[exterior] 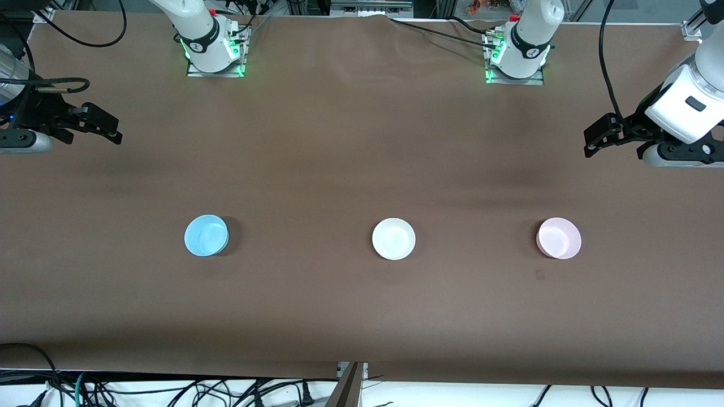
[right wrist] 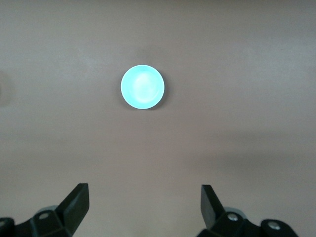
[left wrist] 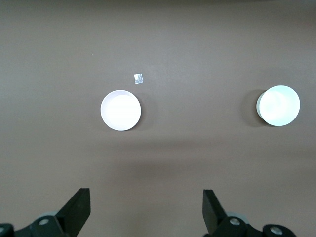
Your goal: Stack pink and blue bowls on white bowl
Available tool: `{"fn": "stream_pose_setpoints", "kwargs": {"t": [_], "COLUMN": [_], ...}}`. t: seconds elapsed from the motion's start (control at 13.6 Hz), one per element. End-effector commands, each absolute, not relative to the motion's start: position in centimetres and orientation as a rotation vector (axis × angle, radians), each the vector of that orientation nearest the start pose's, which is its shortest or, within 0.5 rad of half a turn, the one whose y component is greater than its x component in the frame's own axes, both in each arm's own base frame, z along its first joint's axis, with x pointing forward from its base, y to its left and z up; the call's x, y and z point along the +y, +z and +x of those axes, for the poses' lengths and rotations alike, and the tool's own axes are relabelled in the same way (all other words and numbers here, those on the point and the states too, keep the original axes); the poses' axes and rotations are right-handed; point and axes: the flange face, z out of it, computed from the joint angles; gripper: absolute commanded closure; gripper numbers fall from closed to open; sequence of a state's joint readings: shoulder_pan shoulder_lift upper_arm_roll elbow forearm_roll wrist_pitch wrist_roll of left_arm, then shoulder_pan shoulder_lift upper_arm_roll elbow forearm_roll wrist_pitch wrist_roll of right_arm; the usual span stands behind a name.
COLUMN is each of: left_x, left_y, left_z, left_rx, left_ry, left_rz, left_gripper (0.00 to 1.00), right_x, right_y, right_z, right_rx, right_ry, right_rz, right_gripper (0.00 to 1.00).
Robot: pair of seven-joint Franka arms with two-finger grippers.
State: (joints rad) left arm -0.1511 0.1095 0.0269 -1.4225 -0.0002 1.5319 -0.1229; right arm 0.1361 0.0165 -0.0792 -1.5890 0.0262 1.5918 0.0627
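Observation:
Three bowls stand in a row across the brown table [exterior: 350, 141]. The white bowl [exterior: 393, 238] is in the middle, the blue bowl [exterior: 206, 235] toward the right arm's end and the pink bowl [exterior: 559, 238] toward the left arm's end. My left gripper [exterior: 613, 147] hangs open and empty above the table at its own end. Its wrist view shows the pink bowl [left wrist: 121, 110] and the white bowl [left wrist: 279, 105], well clear of the left gripper [left wrist: 145, 195]. My right gripper [exterior: 93, 137] hangs open and empty at its end. The blue bowl [right wrist: 142, 87] lies well clear of the right gripper [right wrist: 144, 190].
A small pale scrap [left wrist: 138, 78] lies on the table beside the pink bowl, nearer the front camera. Both arm bases [exterior: 215, 45] [exterior: 517, 53] stand along the table's edge farthest from the front camera. Cables [exterior: 169, 390] lie below the edge nearest it.

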Motion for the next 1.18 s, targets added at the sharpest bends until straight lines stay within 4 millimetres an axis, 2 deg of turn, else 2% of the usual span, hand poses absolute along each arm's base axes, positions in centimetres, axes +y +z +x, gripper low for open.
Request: {"fn": "stream_pose_setpoints", "kwargs": {"t": [0.0, 0.29, 0.66, 0.74, 0.88, 0.96, 1.1], "left_x": [-7.3, -7.5, -6.9, -6.3, -5.6, -5.4, -3.9], "left_y": [63.4, 63.2, 60.4, 60.1, 59.0, 57.9, 55.5], "left_z": [58.2, 58.3, 59.6, 59.8, 60.8, 61.5, 63.0], "left_rx": [0.024, 0.023, 0.024, 0.007, -0.014, -0.02, -0.013], "left_ry": [0.014, 0.015, 0.084, 0.085, 0.078, 0.075, 0.08], "left_rz": [-3.178, -3.169, -3.163, -3.171, -3.175, -3.173, -3.172], "left_gripper": [0.0, 0.0, 0.0, 0.0, 0.0, 0.0, 0.0], "right_x": [3.3, 3.4, 3.5, 3.5, 3.4, 3.4, 3.4], "right_y": [61.4, 61.4, 61.4, 61.4, 61.4, 61.4, 61.4], "right_z": [55.9, 55.9, 55.9, 55.9, 55.9, 55.9, 55.9], "right_rx": [0.008, 0.006, 0.003, 0.003, 0.006, 0.006, 0.006], "right_ry": [0.017, 0.014, 0.012, 0.014, 0.014, 0.017, 0.012], "right_rz": [-3.114, -3.114, -3.114, -3.114, -3.114, -3.114, -3.114], "right_gripper": [0.0, 0.0, 0.0, 0.0, 0.0, 0.0, 0.0]}}
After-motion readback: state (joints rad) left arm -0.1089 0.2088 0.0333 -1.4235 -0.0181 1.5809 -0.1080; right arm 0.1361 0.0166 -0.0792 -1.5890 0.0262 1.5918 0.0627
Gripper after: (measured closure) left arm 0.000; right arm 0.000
